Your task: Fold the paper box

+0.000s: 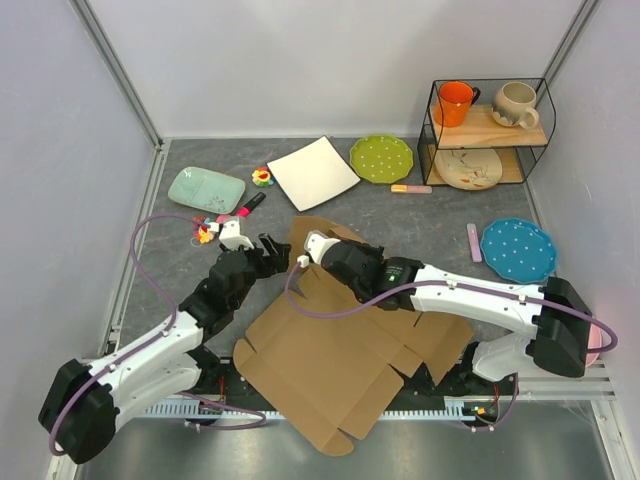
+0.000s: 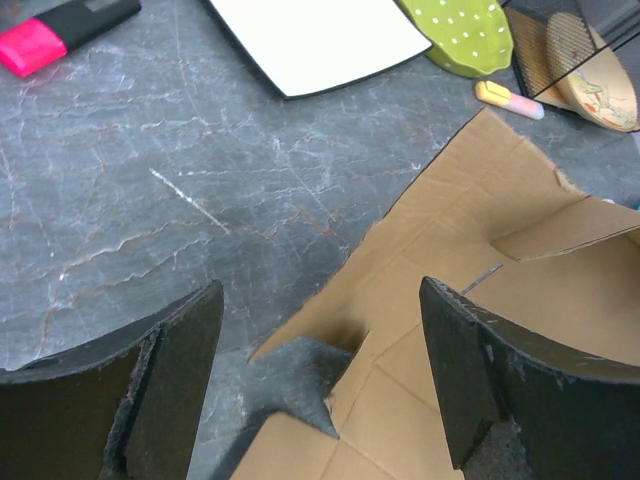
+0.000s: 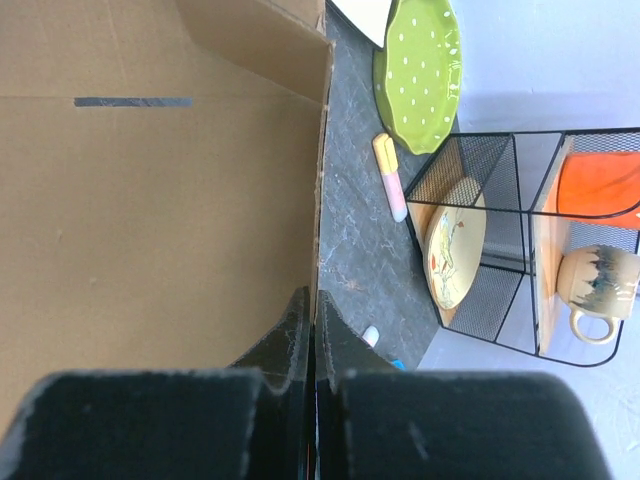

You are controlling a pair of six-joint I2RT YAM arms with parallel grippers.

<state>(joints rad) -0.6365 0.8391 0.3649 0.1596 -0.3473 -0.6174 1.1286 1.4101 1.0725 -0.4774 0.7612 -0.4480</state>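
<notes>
Pinching a flap edge

Paper box point(image 1: 340, 375) lies mostly flat on the worktop point(image 1: 440, 220), centre-near, w/ its far flap raised. R gripper point(image 3: 312, 310) is closed on that flap's edge. L gripper point(image 2: 320, 310) is wide open, holding nothing, just beside the box's left corner. White plate point(image 1: 313, 172) & green plate point(image 1: 381, 158) sit beyond.

Your white-shelled left arm point(image 1: 150, 355) and right arm point(image 1: 470, 293) carry black joints, looping purple cables point(image 1: 134, 255) and scuffed black fingers point(image 2: 175, 385).

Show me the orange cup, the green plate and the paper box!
orange cup point(image 1: 455, 102), top view, its side.
green plate point(image 1: 381, 158), top view, its middle.
paper box point(image 1: 320, 365), top view, its flat panel.
</notes>
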